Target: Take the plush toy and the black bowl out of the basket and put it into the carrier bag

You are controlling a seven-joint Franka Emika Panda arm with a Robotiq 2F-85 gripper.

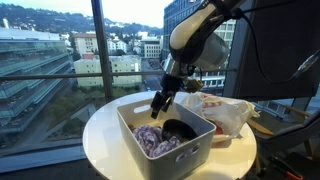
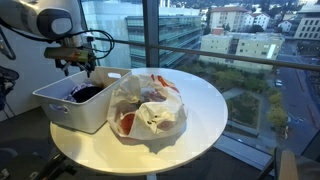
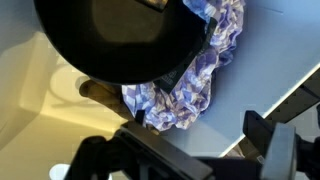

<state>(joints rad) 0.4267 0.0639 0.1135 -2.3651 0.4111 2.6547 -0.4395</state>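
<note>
Hand [image 1: 160, 104] hangs spread and empty over the white basket [image 1: 128, 132], poised above black bowl [image 3: 120, 40] and plush toy [image 3: 190, 85], probably to reach in. The carrier bag [image 2: 150, 108] waits alongside on the tabletop [image 2: 207, 110].

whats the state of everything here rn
claw: open, empty, above the basket
basket: upright on the table, holding bowl and toy
black bowl: in the basket, not gripped
plush toy: in the basket beside the bowl
carrier bag: crumpled on the table beside the basket
</note>
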